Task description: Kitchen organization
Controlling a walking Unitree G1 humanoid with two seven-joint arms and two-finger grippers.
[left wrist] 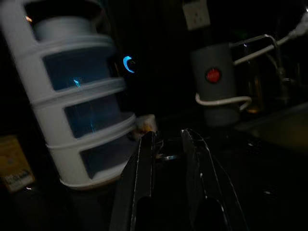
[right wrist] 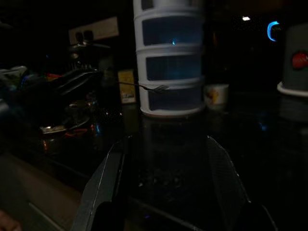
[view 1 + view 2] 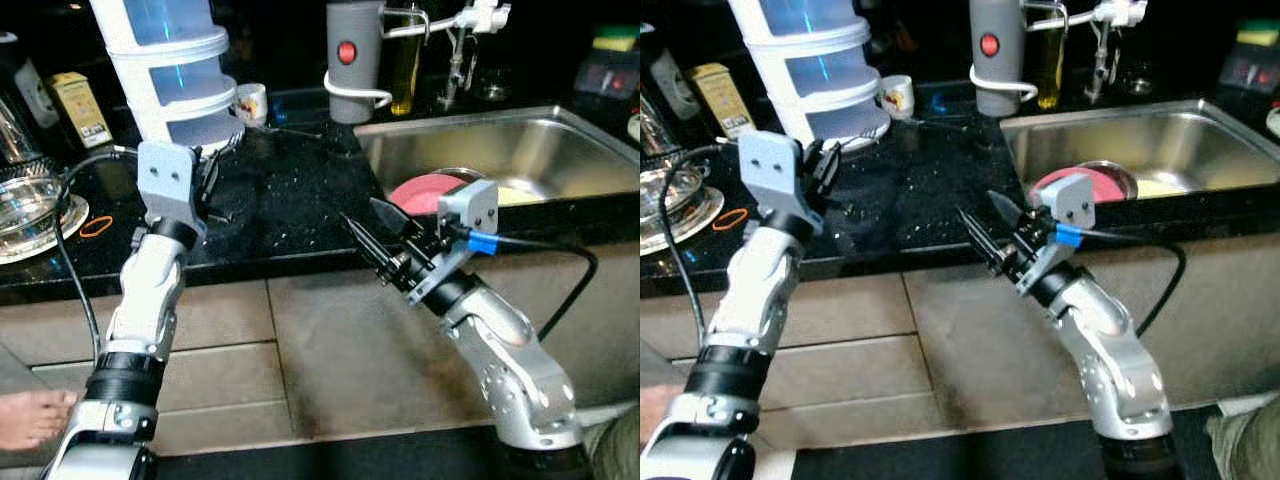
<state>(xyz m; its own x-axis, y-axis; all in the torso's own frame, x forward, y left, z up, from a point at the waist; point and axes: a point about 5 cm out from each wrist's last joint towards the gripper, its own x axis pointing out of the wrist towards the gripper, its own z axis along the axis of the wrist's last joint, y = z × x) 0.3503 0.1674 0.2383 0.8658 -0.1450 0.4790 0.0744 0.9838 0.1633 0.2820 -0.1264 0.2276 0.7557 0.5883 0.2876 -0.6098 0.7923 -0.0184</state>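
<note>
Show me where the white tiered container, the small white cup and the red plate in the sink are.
white tiered container (image 3: 180, 95), left eye view, lower tier wall.
small white cup (image 3: 252, 102), left eye view, side of the cup.
red plate (image 3: 425, 190), left eye view, visible red face.

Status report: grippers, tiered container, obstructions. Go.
Left gripper open, raised beside tiered container. Right gripper open, empty, at counter edge. Grey appliance and small cup stand nearby.

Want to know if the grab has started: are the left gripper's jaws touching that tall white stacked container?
Apart. The left wrist view shows the left gripper beside the white stacked container, with dark countertop between them.
</note>
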